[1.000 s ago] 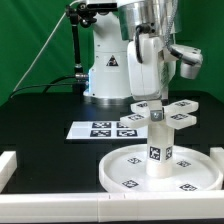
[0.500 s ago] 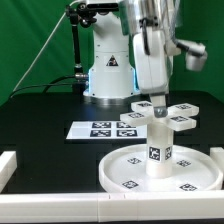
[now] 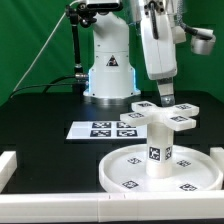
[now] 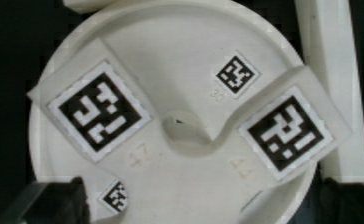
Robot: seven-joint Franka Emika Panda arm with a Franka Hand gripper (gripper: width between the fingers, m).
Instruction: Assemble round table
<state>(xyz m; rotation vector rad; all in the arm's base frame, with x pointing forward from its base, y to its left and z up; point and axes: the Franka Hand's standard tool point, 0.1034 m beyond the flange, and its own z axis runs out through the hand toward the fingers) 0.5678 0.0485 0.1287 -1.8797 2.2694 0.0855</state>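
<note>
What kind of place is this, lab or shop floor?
Most likely a robotics lab test bench: a green backdrop behind the arm, a black table edged with white rails, and a marker board of square tags lying on it.

- The exterior view looks slightly downward across the worktop (image 3: pixel 45 108) toward the arm's base (image 3: pixel 106 75).
- The wrist view looks down, very near, onto the cross piece (image 4: pixel 175 100), which both share.
</note>
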